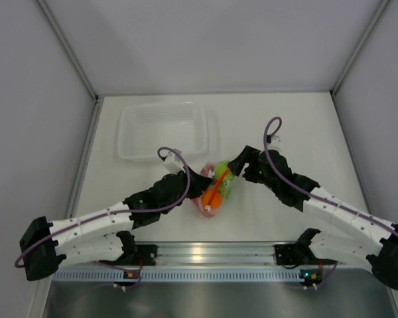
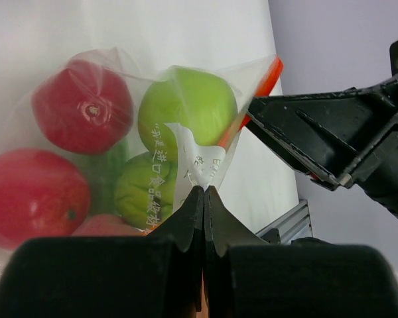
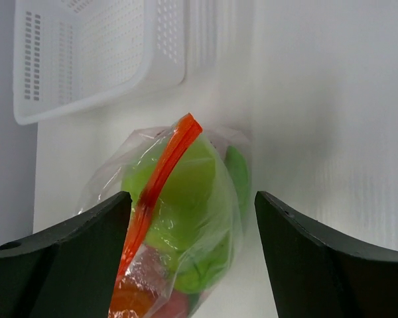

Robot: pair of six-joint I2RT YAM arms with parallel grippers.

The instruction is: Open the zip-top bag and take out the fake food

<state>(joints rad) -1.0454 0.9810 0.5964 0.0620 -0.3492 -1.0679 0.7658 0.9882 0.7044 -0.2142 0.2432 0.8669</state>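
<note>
left gripper (image 2: 204, 199), fully closed, pinches film of the zip-top bag (image 2: 249, 79); right gripper (image 3: 192, 202) stands wide open at its mouth (fake food (image 2: 186, 106) inside).

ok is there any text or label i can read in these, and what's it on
zip-top bag, left wrist view: a row of white printed characters, apparently Chinese, warped over a green fruit; too distorted to quote.
Its flap pinched in the left gripper: more print, creased, unreadable.
white basket: none visible.
</note>
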